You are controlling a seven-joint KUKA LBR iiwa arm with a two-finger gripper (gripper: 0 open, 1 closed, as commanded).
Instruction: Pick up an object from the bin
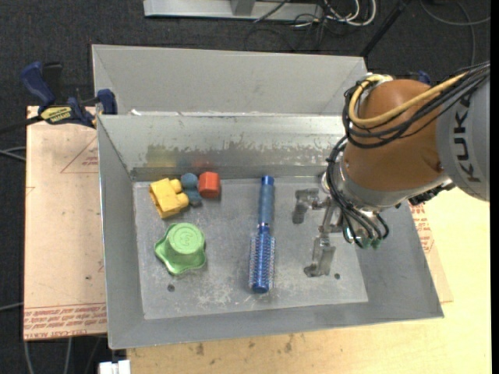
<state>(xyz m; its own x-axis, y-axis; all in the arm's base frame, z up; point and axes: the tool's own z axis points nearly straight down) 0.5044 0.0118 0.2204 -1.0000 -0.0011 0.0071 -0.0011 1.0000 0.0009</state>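
Observation:
My gripper (pixel 309 236) stands over the right part of the bin floor, open, with nothing between its fingers. One fingertip (pixel 301 208) lies toward the back and the other (pixel 316 265) toward the front. Just left of it lies a blue hairbrush (pixel 263 236), handle pointing to the back wall and bristle head toward the front. The brush is apart from both fingers.
A green cup (pixel 182 248) stands mouth down at the front left. At the back left sit a yellow block (pixel 168 196), a small blue piece (pixel 190 183) and a red block (pixel 209 184). The arm's orange cover and cables hang over the bin's right wall.

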